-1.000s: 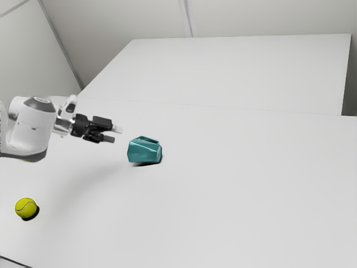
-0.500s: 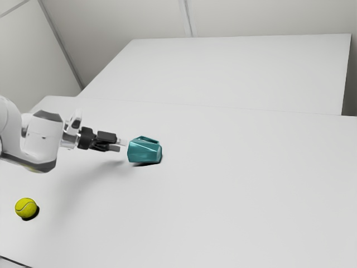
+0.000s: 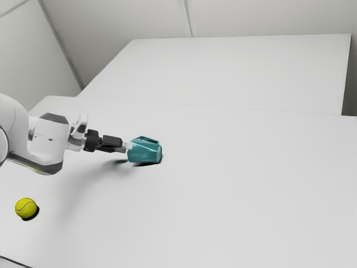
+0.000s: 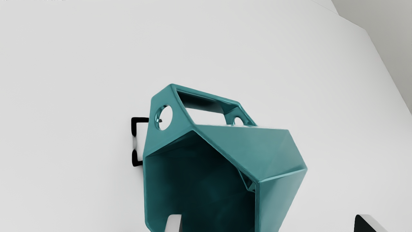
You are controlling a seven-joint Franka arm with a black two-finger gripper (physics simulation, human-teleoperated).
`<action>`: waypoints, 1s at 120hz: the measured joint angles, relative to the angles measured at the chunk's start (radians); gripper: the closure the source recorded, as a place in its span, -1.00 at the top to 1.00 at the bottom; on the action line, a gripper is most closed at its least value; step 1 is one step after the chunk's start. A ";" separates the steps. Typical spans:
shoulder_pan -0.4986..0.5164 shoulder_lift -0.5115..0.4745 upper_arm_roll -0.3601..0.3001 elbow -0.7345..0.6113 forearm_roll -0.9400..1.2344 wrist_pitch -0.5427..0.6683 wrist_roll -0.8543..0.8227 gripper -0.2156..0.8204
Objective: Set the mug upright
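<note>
Item one: teal, faceted, glossy mug (image 3: 146, 153), my landmark. It lay on its side on the smooth white tabletop (image 3: 240, 195), not upright, its open mouth toward my tool and its base toward the exterior view's right. Its angular teal handle (image 4: 206, 93) was fixed along the side wall, with a round hole at each end.

Item two: black two-finger tool (image 3: 127, 147) with pale tips, just beside the mug's mouth. State: released, fingers spread wide, one overlapping the mouth in the wrist view, the other out past the wall. Whether either touched the mug, I could not tell.

Item three: white jointed arm (image 3: 47, 142), on the exterior view's left of the mug.

Item four: yellow-green, round tennis ball (image 3: 25, 207), well apart from the mug, nearer the exterior camera.
</note>
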 joint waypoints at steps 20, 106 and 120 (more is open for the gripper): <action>-0.012 0.007 0.000 0.001 -0.009 -0.001 0.022 0.54; -0.059 0.030 -0.009 0.014 -0.047 0.003 0.072 0.20; -0.060 0.030 -0.009 0.014 -0.054 0.005 0.076 0.02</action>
